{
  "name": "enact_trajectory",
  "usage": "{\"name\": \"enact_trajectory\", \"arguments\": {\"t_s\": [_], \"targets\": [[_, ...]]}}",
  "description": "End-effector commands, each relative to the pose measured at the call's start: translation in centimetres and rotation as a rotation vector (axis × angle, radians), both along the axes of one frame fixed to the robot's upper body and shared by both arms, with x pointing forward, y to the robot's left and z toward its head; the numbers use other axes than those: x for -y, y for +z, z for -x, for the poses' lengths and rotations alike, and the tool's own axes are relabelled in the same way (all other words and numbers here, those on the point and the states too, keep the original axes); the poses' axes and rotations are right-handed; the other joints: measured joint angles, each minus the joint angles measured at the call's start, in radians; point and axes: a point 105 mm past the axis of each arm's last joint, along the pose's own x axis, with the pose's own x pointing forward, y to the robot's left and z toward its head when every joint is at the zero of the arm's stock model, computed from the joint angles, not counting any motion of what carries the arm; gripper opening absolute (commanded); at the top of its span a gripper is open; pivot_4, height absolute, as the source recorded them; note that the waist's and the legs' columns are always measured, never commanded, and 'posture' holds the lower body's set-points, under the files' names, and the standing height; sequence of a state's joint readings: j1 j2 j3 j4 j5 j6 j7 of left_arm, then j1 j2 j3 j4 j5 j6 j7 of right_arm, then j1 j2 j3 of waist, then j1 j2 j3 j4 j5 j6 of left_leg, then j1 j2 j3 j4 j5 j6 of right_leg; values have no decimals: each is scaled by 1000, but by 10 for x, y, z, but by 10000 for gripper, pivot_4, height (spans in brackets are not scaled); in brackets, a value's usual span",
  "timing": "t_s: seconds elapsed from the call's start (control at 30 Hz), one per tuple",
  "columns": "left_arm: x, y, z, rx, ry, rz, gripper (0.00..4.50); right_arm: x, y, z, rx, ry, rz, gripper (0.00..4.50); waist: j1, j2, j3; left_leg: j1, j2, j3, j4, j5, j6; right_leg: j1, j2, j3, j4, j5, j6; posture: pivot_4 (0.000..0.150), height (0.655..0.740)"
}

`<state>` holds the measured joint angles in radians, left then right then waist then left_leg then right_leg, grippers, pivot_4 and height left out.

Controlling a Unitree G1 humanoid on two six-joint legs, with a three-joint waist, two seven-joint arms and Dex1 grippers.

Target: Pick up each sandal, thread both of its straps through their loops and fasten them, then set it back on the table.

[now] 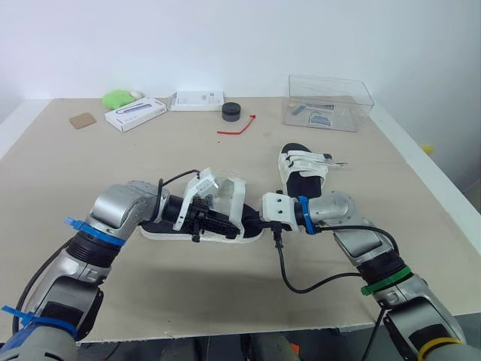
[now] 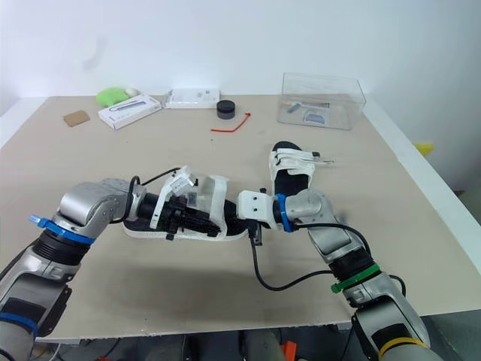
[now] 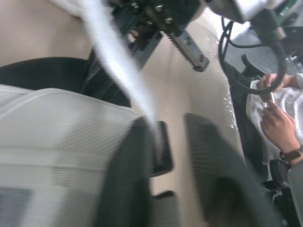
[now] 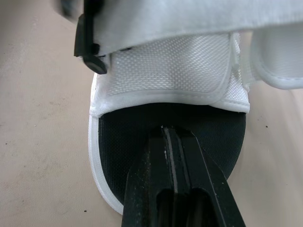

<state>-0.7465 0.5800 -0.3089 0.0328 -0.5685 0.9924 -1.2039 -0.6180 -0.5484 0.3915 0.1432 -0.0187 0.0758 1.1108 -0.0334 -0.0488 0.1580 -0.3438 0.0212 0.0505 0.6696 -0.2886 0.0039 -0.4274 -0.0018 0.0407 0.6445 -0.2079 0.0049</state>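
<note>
The near sandal [image 1: 234, 199] is lying sole down at the front middle of the surface [image 1: 113, 162], black footbed facing up, and both arms are reaching onto it from opposite sides.

The left arm [image 1: 120, 207] is rising from the lower left corner, its elbow bent sharply so that the forearm is pointing across to the right. The left jaws are sitting over the sandal's middle, among its white straps. In the left wrist view their two dark fingers [image 3: 130, 179] are standing apart with bare surface showing between them, so they are released. A white strap [image 3: 118, 71] is running down to the inner edge of one finger; whether it is touching there cannot be told.

The right arm [image 1: 361, 244] is coming in from the lower right, elbow out, with its forearm pointing left at the sandal's end. The right jaws are clenched, their fingers [image 4: 189, 175] pressing flat together with nothing between them, and their tip is sitting over the black footbed just short of the broad mesh strap [image 4: 175, 71].

The second sandal [image 1: 301, 171] is lying flat just behind the right wrist, apart from the first.

Along the back edge are lying a clear box [image 1: 328, 103], a black puck [image 1: 231, 111], a red strip [image 1: 237, 126], two white boxes [image 1: 135, 113], a green lump [image 1: 116, 98] and a brown square [image 1: 83, 120].

Beyond the surface's edge, a person's hand [image 3: 277, 125] is showing in the left wrist view.
</note>
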Motion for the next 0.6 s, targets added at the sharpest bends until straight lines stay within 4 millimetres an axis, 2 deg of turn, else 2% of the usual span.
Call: {"name": "enact_trajectory", "arguments": {"t_s": [0.03,0.17,0.33,0.6], "targets": [[-9,7,-6,44,33,-3,30454,19,-35,-1,-92,-70,117,0,0,0,0,0,0,0,0,0,0,0,0,0,0,0,0,1500,7400],[-6,24,-18,86,67,45,30454,18,-35,-1,-92,-67,120,0,0,0,0,0,0,0,1,0,0,0,1,0,0,0,1,1500,7400],[-1,36,-27,123,86,67,30454,20,-36,-1,-83,-64,133,0,0,0,0,0,0,0,0,0,0,0,1,0,0,0,1,1500,7400],[12,40,-44,153,126,88,30454,20,-38,0,-85,-63,133,0,0,0,1,-1,0,0,0,0,0,-1,1,0,0,1,2,1500,7400]]}}
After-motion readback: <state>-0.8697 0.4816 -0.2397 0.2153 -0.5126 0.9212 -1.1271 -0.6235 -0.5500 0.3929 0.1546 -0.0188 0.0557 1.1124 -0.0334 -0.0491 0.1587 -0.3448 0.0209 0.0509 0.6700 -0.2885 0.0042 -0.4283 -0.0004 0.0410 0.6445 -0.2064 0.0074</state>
